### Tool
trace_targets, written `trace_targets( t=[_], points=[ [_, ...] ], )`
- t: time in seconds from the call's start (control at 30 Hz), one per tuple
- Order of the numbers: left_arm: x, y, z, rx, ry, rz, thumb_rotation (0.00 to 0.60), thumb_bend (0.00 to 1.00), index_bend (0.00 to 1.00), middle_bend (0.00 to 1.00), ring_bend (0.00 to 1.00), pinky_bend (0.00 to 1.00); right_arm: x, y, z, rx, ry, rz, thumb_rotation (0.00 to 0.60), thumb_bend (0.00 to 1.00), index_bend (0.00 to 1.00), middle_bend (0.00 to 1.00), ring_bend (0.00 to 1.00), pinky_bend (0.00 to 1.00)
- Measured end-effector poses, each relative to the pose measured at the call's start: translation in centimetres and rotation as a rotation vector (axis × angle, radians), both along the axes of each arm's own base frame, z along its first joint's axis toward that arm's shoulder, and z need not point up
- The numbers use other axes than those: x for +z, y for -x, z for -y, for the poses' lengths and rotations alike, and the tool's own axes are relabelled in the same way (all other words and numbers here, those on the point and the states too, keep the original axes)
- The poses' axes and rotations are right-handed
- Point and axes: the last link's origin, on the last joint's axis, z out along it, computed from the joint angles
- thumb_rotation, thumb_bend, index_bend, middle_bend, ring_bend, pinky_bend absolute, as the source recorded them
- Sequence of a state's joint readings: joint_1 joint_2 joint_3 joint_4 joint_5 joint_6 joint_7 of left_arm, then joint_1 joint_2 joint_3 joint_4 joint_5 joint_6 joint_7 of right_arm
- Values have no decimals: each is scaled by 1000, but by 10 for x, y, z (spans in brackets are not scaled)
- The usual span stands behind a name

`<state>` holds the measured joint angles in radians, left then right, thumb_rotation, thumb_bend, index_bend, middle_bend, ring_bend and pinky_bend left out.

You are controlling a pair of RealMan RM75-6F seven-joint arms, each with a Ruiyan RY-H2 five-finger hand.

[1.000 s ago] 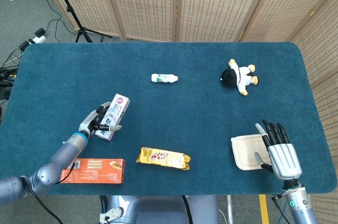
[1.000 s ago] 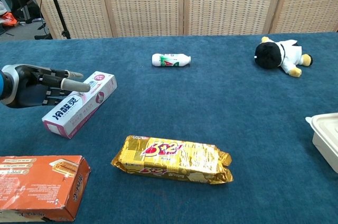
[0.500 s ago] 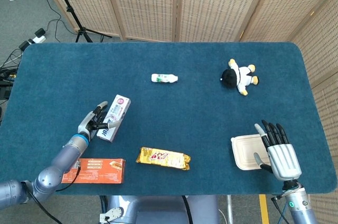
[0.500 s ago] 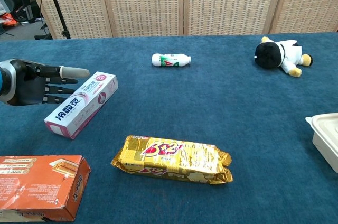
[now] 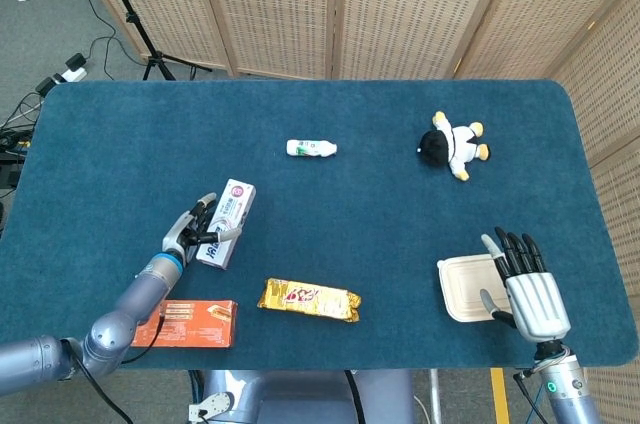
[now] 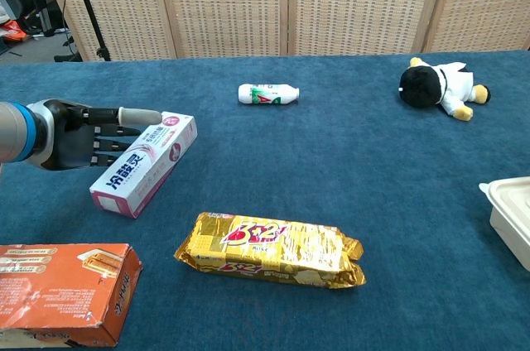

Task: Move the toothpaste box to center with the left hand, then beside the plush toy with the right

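Note:
The white and pink toothpaste box [image 5: 227, 222] [image 6: 146, 161] lies on the blue table, left of the middle. My left hand [image 5: 189, 233] [image 6: 73, 133] pushes it from its left side, the hand open. The plush toy [image 5: 455, 144] [image 6: 439, 86], black-haired and in white clothes, lies at the far right. My right hand [image 5: 527, 284] hovers near the front right edge with its fingers spread and nothing in them; the chest view does not show it.
A small white bottle [image 5: 311, 148] [image 6: 267, 93] lies at the back centre. A gold snack packet [image 5: 309, 299] [image 6: 271, 249] and an orange box [image 5: 185, 322] [image 6: 58, 290] lie near the front. A white container [image 5: 467, 287] [image 6: 509, 214] sits beside my right hand.
My left hand has pushed the toothpaste box to the right, toward the table's middle. The right hand has stayed where it was.

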<state>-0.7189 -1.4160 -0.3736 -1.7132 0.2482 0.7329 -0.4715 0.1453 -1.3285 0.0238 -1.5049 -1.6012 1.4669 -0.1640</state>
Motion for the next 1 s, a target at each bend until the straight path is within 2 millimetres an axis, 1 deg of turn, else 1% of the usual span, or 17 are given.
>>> trace_targets(
  t=[0.3,0.43,0.63,0.8,1.0],
  points=[
    [-14,-12,-5,-24,-49,34,600,0,0,0,0,0,-2,1,1,-3,-7,1,600,414,44,0,0,0],
    [-25,-18,-6,-44,-59,40,600,0,0,0,0,0,-3,2,2,-7,-13,2,600,414,44,0,0,0],
    [-36,-25,-12,-59,-71,43,600,0,0,0,0,0,-4,3,3,-14,-17,1,600,414,44,0,0,0],
    [-39,-30,-18,-63,-80,54,600,0,0,0,0,0,-5,5,4,-20,-20,-1,600,414,44,0,0,0],
    [-42,-42,-26,-76,-84,76,600,0,0,0,0,0,-6,7,7,-32,-24,-2,600,414,44,0,0,0]
  ],
)
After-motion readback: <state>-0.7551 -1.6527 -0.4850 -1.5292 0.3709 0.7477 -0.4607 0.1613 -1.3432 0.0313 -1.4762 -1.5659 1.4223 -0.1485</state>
